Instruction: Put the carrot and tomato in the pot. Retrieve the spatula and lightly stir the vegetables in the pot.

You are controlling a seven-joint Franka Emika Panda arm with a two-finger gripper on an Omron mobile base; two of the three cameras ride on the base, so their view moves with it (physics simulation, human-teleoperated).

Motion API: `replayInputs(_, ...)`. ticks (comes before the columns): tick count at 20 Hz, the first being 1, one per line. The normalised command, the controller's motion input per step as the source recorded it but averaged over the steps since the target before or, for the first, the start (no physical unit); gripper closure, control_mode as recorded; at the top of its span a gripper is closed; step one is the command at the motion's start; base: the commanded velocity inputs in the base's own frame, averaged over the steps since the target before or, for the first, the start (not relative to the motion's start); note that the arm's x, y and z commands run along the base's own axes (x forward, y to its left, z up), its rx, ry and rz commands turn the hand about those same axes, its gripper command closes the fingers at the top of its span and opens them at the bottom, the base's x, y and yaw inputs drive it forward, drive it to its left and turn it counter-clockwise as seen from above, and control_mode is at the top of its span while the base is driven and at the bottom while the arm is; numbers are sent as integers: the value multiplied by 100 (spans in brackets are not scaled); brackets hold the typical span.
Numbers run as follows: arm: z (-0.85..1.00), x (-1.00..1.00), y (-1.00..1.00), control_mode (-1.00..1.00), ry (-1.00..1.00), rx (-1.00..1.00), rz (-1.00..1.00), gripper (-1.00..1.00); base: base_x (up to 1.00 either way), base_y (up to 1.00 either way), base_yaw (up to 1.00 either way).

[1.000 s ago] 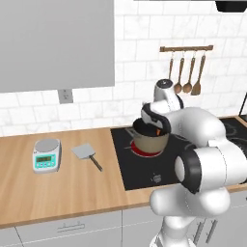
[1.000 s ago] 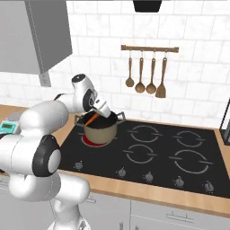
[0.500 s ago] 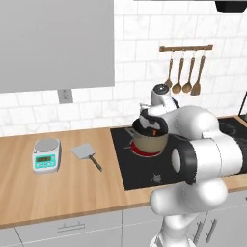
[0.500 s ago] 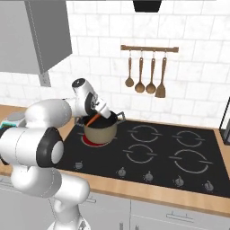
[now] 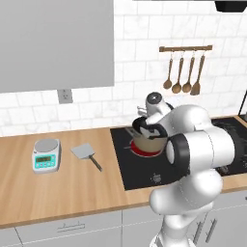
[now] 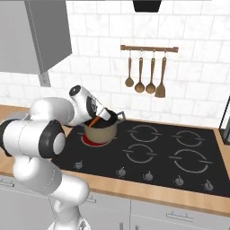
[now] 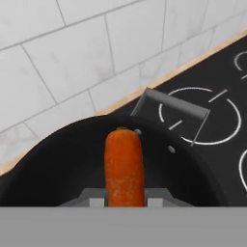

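The tan pot [image 5: 150, 143] [image 6: 101, 130] stands on the left burner of the hob, and its dark inside [image 7: 58, 164] spreads below the hand. My gripper [image 7: 125, 201] [image 6: 96, 119] [image 5: 144, 126] hangs just over the pot's mouth, shut on the orange carrot [image 7: 124, 164] [image 6: 94, 121], which points down into the pot. On the wooden counter left of the hob lies the grey spatula [image 5: 83, 151], well away from the hand. The tomato is hidden.
A small kitchen scale [image 5: 47, 155] sits at the counter's left. Wooden spoons and a wooden spatula hang on a rail [image 5: 183, 72] [image 6: 146, 72] on the tiled wall. The black hob [image 6: 157, 152] stretches right, with a red-glowing burner [image 5: 144, 152] under the pot.
The hand, still holding the carrot, has tilted and sunk a little over the pot. Nothing else has moved.
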Motion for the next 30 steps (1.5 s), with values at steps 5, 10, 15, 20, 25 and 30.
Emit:
replayInputs(5, 0, 54, 0, -100, 0, 0, -8, 100, 0, 0, 0)
replayInputs(10, 31, 7, 0, -100, 6, 15, -4, 100, 0, 0, 0)
replayInputs(15, 20, 31, -5, -100, 1, 4, -4, 100, 0, 0, 0)
replayInputs(20, -27, 73, -4, -100, 2, 0, -1, 100, 0, 0, 0)
replayInputs(25, -64, 38, 0, -100, 1, 0, 0, 100, 0, 0, 0)
replayInputs(30, -51, 1, 0, -100, 0, -2, -4, -100, 0, 0, 0)
